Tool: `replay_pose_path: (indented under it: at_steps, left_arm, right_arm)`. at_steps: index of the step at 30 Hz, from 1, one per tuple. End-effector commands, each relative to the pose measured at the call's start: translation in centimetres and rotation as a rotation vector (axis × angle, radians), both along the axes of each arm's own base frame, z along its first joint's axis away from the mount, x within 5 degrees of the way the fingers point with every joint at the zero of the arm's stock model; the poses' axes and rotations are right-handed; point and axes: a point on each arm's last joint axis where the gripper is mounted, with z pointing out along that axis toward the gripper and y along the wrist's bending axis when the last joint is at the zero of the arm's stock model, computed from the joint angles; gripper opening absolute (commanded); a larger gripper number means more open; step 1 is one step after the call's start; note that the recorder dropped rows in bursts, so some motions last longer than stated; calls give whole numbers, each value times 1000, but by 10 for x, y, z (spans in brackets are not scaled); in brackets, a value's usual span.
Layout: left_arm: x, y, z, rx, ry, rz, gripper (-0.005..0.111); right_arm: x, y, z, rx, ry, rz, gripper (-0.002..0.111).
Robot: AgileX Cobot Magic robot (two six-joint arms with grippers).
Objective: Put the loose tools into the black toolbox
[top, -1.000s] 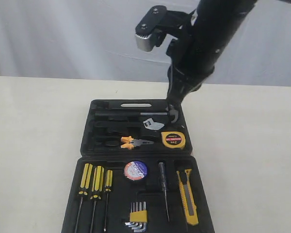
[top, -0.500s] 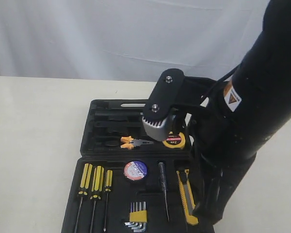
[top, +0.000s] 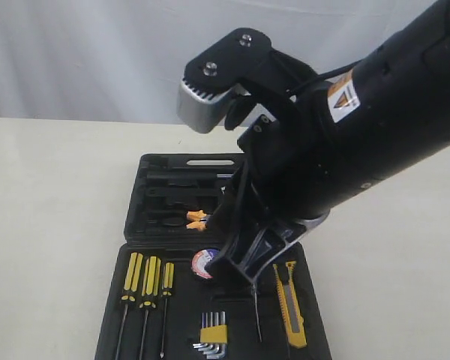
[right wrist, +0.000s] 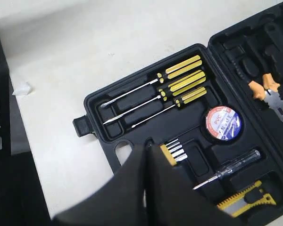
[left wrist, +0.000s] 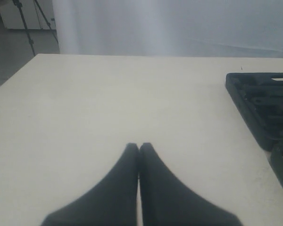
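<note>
Here the black moulded toolbox (top: 139, 217) lies hinged open, recesses showing; left tool (left wrist: 139, 146) and right tool (right wrist: 146, 147) pinched closed, empty.

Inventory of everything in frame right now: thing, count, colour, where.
toolbox: 1, black, open on table
screwdrivers: 3, yellow-black handles, near half, left
tape roll: 1, black, blue-white label, near half, middle
pliers: 1, black-orange handles, far half
utility knife: 1, yellow-black, near half, right
hex key set: 1, yellow clip, near half, front
tester screwdriver: 1, clear handle, between tape roll and utility knife
table: 1, cream
right gripper: 1, black, shut, above near half
left gripper: 1, black, shut, over bare table
</note>
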Motion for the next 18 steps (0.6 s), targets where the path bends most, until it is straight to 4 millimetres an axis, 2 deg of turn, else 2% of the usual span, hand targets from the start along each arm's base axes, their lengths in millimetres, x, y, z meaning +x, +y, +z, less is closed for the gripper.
replay_pose_path:
  at_steps: [1,13,15,18]
  left_arm:
    - [0,0,0,-5,-5,-3,0]
    - [0,0,0,-5,-5,-3,0]
    - [0,0,0,-5,-5,-3,0]
    - [0,0,0,-5,-5,-3,0]
  right_arm:
    - [0,1,2,15,-16,-2,0]
    - [1,1,2,-3,-45,35,0]
    - [1,7,-4,-3,-5,34,0]
    - [-2,21,-24,-2,66,-12,-1]
